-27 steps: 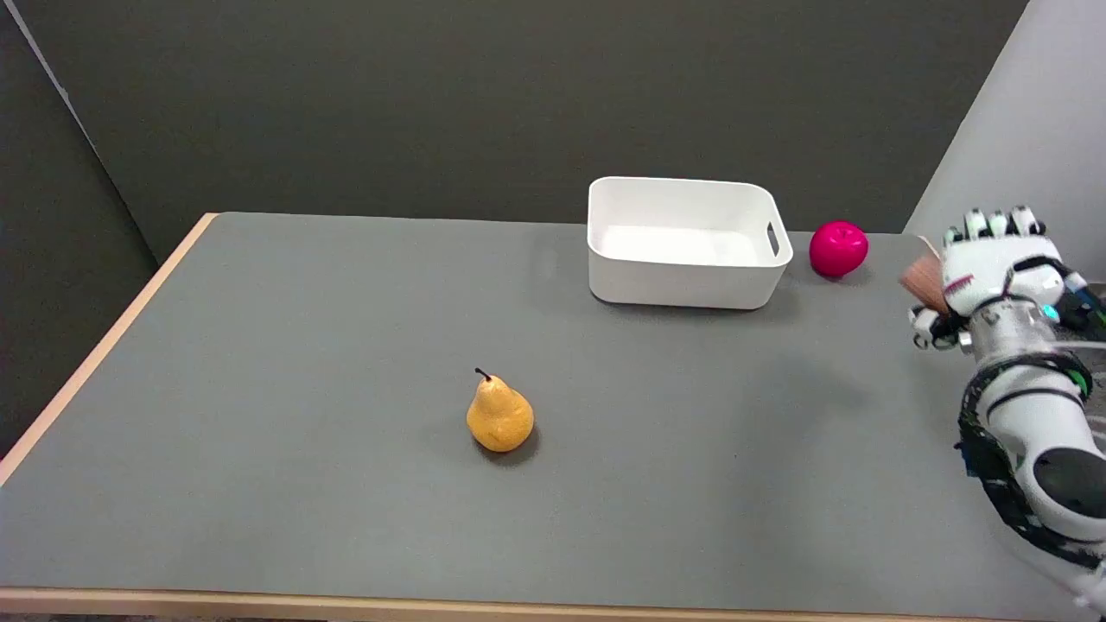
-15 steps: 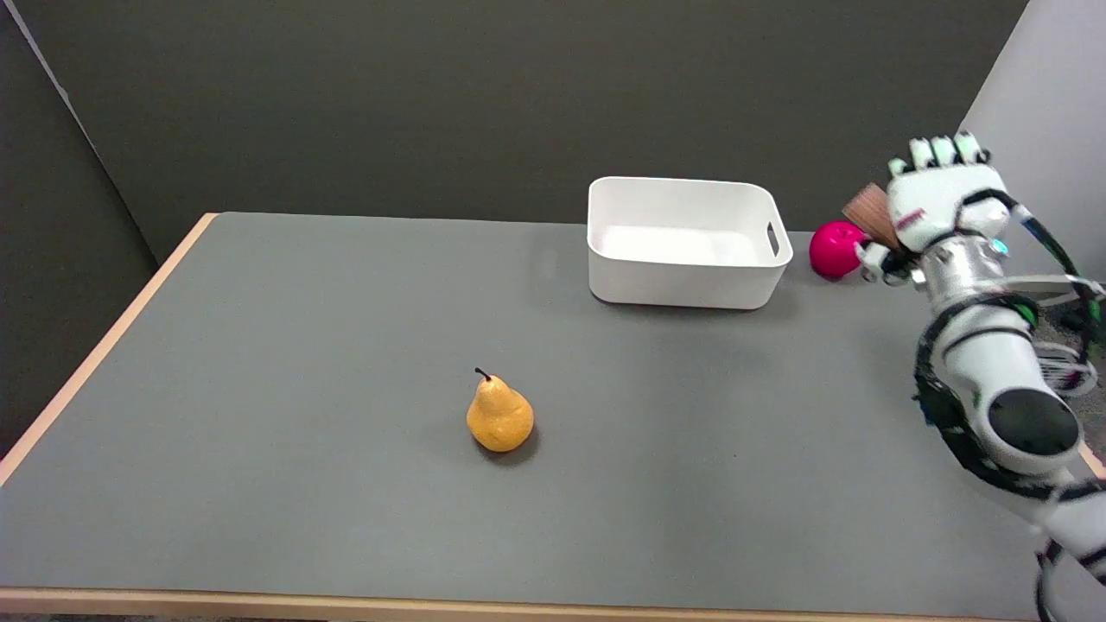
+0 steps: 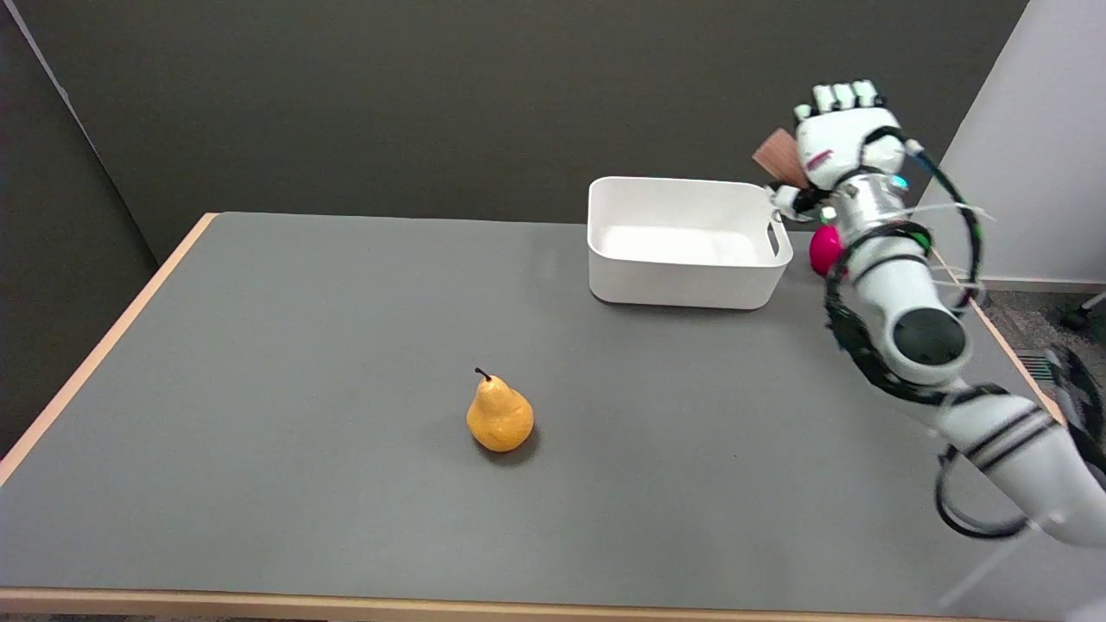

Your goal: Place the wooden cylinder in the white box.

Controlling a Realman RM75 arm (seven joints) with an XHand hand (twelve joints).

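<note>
My right hand (image 3: 836,142) is raised in the air just above the right end of the white box (image 3: 684,241). It grips the wooden cylinder (image 3: 778,156), whose brown end sticks out to the left of the palm; the rest of it is hidden behind the hand. The box is open-topped with nothing visible inside, standing at the table's far right. The cylinder hangs over the box's right rim, near its handle slot.
A pink apple-like fruit (image 3: 822,250) lies right of the box, partly behind my forearm (image 3: 899,311). A yellow pear (image 3: 498,415) stands upright mid-table. The grey table (image 3: 302,363) has wooden edges at left and front.
My right hand has risen and swung left with the cylinder, from low by the table's right edge to above the box's right end.
</note>
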